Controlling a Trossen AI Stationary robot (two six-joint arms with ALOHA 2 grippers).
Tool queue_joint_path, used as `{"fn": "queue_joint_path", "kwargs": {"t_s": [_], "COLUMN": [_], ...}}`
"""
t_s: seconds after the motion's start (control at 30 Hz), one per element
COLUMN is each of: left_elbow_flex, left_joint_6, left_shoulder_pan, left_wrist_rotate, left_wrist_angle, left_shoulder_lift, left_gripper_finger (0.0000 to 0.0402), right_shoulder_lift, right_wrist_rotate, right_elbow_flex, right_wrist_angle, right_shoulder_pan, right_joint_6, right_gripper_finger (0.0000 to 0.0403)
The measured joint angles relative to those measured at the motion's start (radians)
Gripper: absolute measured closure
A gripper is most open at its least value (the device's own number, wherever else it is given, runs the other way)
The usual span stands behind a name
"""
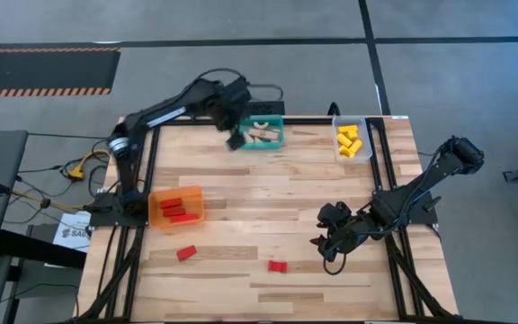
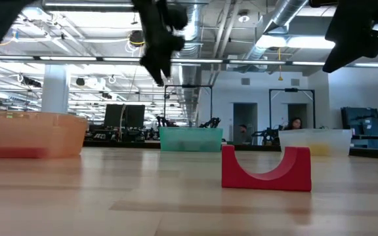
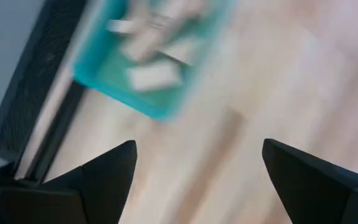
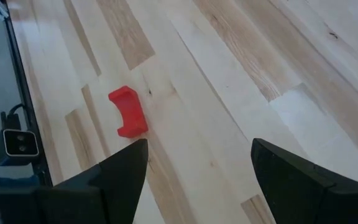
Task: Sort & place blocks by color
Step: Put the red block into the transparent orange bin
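Red arch-shaped wooden block [image 4: 128, 111] lies loose at table's six o'clock; second red block [image 1: 185, 253] at seven. Right gripper [image 1: 324, 243] hovers beside arch — fingers apart, empty. Left gripper [image 1: 235, 141], spread, at teal plastic bin [image 1: 265, 122], twelve o'clock. Risk: off-centre descent knocks arch away.

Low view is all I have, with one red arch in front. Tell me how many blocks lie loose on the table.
Observer: Two, both red: the red arch and a second red block nearer the orange bin.
Operator: Give me the right gripper's position.
Observer: The right gripper is open beside the arch, not touching it.
Operator: Report what the teal bin holds.
Observer: The teal bin holds pale wood blocks, with the open left gripper at its edge.
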Motion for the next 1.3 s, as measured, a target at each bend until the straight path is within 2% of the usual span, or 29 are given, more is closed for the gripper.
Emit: {"fn": "queue_joint_path", "kwargs": {"t_s": [0.1,0.23,0.4,0.53,0.67,0.9,1.1,1.3], "left_elbow_flex": [-0.090,-0.316,-0.676,-0.905,-1.018,-1.072,-1.073,-1.073], "left_joint_6": [0.111,0.091,-0.152,-0.415,-0.680,-1.020,-1.186,-1.201], "left_shoulder_pan": [-0.102,-0.293,-0.585,-0.806,-0.999,-1.243,-1.328,-1.346], "left_wrist_rotate": [0.058,0.077,0.049,0.015,-0.056,-0.196,-0.210,-0.198], "left_wrist_angle": [-0.036,0.004,0.168,0.299,0.374,0.390,0.435,0.464], "left_shoulder_lift": [-0.141,-0.370,-0.624,-0.728,-0.728,-0.608,-0.475,-0.341], "left_gripper_finger": [0.0070,0.0070,0.0071,0.0071,0.0075,0.0103,0.0111,0.0111], "right_shoulder_lift": [0.000,0.000,0.000,0.000,0.000,0.000,0.000,0.000], "right_wrist_rotate": [0.000,0.003,0.047,0.058,0.010,-0.063,-0.080,-0.081], "right_elbow_flex": [0.000,0.000,0.000,0.000,0.000,0.000,0.000,0.000], "right_wrist_angle": [0.000,0.000,0.001,0.022,0.066,0.074,0.076,0.076], "right_shoulder_pan": [0.000,-0.007,-0.043,-0.082,-0.119,-0.167,-0.181,-0.181], "right_joint_6": [-0.027,-0.090,-0.171,-0.264,-0.354,-0.396,-0.398,-0.398], "right_gripper_finger": [0.0098,0.0098,0.0098,0.0098,0.0098,0.0098,0.0098,0.0098]}}
